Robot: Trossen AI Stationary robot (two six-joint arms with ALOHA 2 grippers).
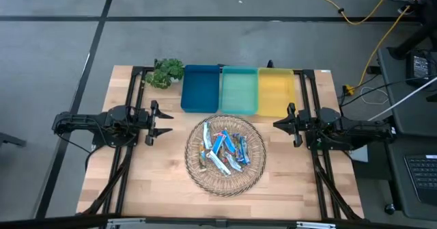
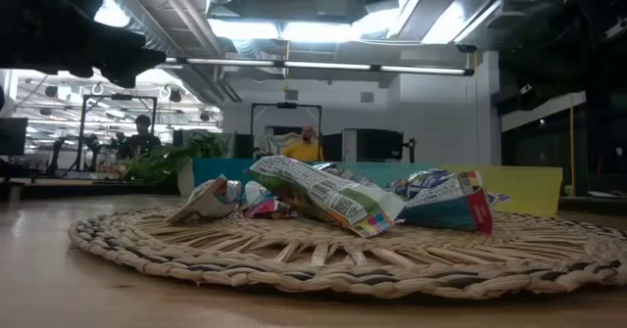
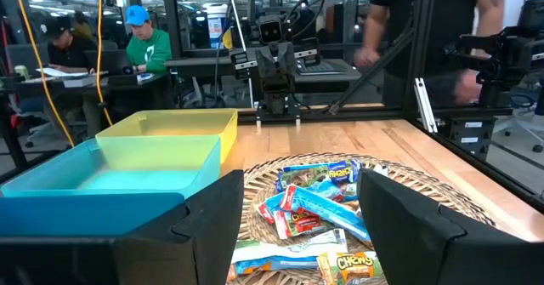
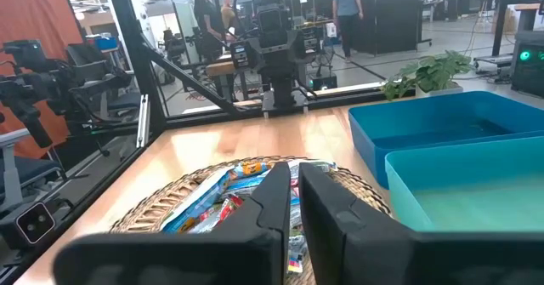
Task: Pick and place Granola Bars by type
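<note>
While both arms wait at the table's side edges, the high view shows the granola bars (image 1: 224,151) piled in a round wicker tray (image 1: 194,167) at the table's centre, long axes pointing every way. Low view: wrappers lie heaped. Left gripper (image 3: 297,225) fingers stand apart; right gripper (image 4: 293,202) fingers sit together, holding nothing.
</note>
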